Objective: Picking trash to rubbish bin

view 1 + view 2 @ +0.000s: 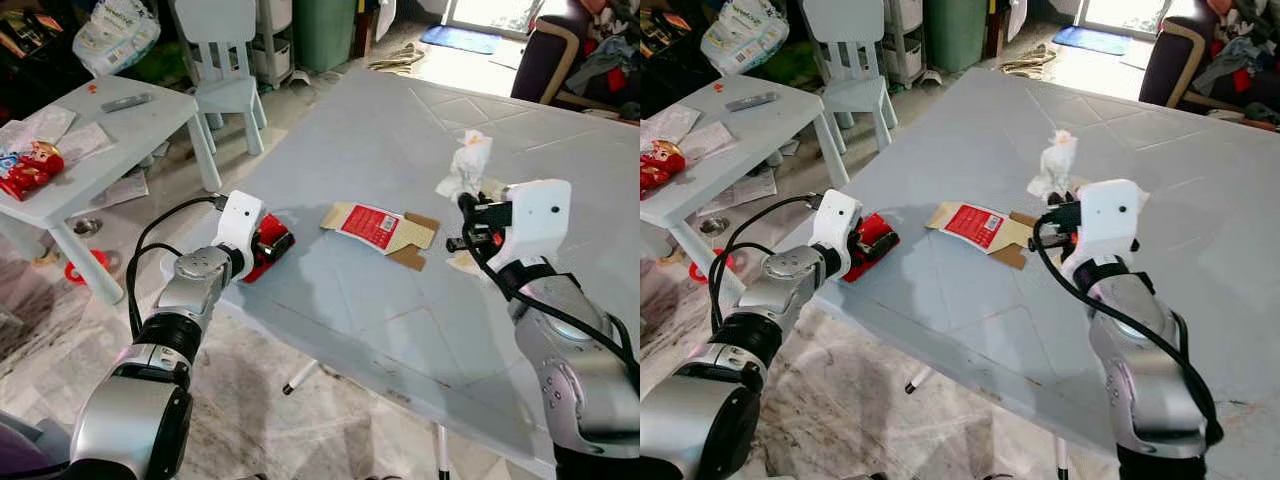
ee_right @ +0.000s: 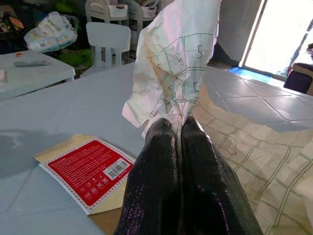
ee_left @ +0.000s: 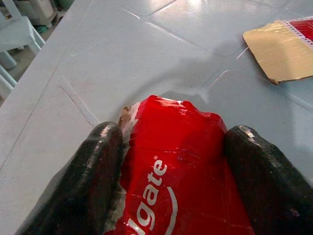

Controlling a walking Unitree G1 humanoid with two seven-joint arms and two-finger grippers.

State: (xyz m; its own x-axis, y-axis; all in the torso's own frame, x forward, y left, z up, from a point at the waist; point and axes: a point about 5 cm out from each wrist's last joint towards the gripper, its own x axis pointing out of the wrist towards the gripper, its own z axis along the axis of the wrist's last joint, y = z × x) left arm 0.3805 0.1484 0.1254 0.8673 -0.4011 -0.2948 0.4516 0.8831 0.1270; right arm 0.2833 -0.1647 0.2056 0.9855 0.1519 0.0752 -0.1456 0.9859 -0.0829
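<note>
My left gripper (image 1: 272, 243) is shut on a crumpled red toothpaste box (image 3: 181, 166) at the near left edge of the grey table (image 1: 400, 130); its black fingers (image 3: 83, 181) press both sides of the box. A flattened red and brown carton (image 1: 378, 226) lies on the table between my arms. My right gripper (image 1: 466, 212) is shut on a white crumpled paper (image 2: 173, 63), which sticks up above the fingertips (image 2: 168, 132). More of that paper sheet (image 2: 254, 161) lies on the table beneath.
A low white table (image 1: 110, 130) with red snack packets (image 1: 30, 168) stands to the left. A white child's chair (image 1: 225, 60) and a green bin (image 1: 322, 30) stand beyond the table. A dark armchair (image 1: 560, 50) is at the far right.
</note>
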